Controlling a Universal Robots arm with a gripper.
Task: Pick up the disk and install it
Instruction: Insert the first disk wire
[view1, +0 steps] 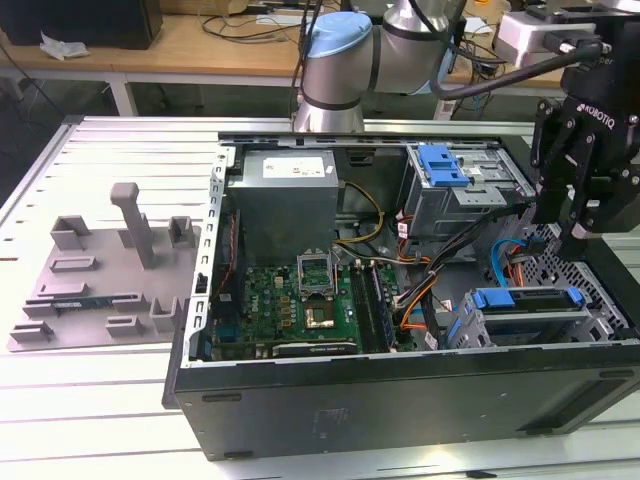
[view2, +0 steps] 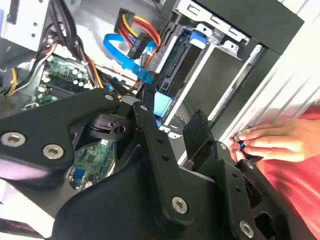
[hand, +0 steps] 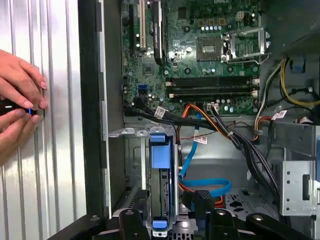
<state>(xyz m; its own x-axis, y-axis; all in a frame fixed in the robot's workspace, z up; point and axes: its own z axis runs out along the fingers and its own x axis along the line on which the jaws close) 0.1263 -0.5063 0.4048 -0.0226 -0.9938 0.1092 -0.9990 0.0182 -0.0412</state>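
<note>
While the end effector (view1: 562, 228) hangs open, the disk (view1: 525, 312) sits in the case (view1: 400, 400)

With fingers spread and holding nothing, the end effector hovers at the exterior view's right, over the open case. Just below it, at the lower right of the frame, the disk lies in a drive cage, blue bracket up. A person's hand (hand: 20, 100) rests on the worktop (view1: 90, 400) beside the case.

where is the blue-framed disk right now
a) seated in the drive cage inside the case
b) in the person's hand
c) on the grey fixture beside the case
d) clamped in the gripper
a: the disk sits in the drive cage, and the open gripper nearby holds nothing.
</note>
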